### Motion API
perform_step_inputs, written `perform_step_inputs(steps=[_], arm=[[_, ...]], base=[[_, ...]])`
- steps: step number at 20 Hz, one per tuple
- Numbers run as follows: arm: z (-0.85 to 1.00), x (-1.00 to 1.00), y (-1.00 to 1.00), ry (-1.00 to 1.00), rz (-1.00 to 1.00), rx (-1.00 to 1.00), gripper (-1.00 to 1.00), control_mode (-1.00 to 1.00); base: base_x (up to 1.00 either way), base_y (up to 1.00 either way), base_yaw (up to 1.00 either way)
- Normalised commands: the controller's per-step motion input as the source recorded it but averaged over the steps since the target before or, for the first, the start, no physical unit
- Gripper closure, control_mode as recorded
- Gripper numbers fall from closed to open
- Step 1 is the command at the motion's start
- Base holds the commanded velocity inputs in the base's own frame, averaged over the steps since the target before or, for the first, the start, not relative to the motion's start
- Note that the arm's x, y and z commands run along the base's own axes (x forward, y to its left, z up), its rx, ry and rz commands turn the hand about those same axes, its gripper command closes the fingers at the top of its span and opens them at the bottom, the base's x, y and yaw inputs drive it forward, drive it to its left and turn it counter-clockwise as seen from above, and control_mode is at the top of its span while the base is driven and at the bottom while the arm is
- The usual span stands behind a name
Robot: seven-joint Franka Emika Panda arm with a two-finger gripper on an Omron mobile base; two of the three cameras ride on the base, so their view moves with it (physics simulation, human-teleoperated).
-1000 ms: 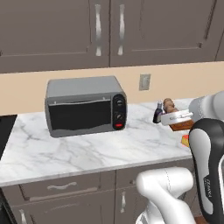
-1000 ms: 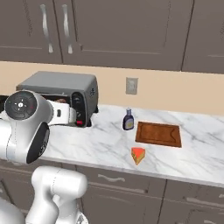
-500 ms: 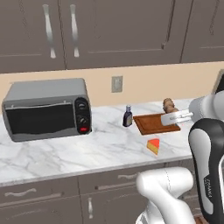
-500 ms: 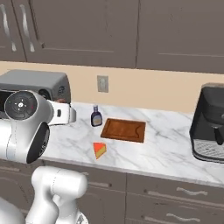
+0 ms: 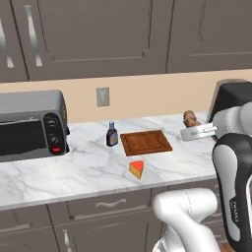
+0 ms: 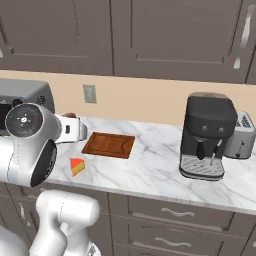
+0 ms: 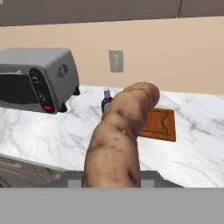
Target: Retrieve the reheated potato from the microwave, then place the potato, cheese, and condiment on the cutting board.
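My gripper (image 5: 190,124) is shut on the brown potato (image 5: 189,117), held above the counter to the right of the cutting board (image 5: 146,142). In the hand view the potato (image 7: 118,140) rises large from between the fingertips. The reddish-brown board lies flat and bare on the marble. The condiment bottle (image 5: 112,134) stands just left of the board. The orange cheese wedge (image 5: 137,169) lies in front of it, near the counter edge. In the right base view the board (image 6: 109,144) and cheese (image 6: 76,166) show beside my arm. The microwave is out of view.
A silver toaster oven (image 5: 29,125) with round knobs stands at the left end of the counter. A black coffee machine (image 6: 207,135) and a toaster (image 6: 242,135) stand to the right. Closed cabinets hang above, and a wall outlet (image 5: 102,96) sits behind the bottle.
The whole picture has shifted: the base has driven right, so the toaster oven now sits far left and the board near the middle. The potato stays in my gripper.
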Motion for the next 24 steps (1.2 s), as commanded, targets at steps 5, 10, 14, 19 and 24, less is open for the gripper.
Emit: perform_step_inputs(steps=[5, 10, 14, 19, 24], arm=[[0.00, 0.00, 0.00, 0.00, 0.00, 0.00, 1.00, 1.00], [0.00, 0.00, 0.00, 0.00, 0.00, 0.00, 1.00, 1.00], [0.00, 0.00, 0.00, 0.00, 0.00, 0.00, 1.00, 1.00], [0.00, 0.00, 0.00, 0.00, 0.00, 0.00, 1.00, 1.00], [0.00, 0.00, 0.00, 0.00, 0.00, 0.00, 1.00, 1.00]], base=[[0.41, -0.37, 0.00], [0.44, -0.22, 0.00], [0.33, -0.21, 0.00], [0.02, -0.04, 0.00], [0.00, 0.00, 0.00]])
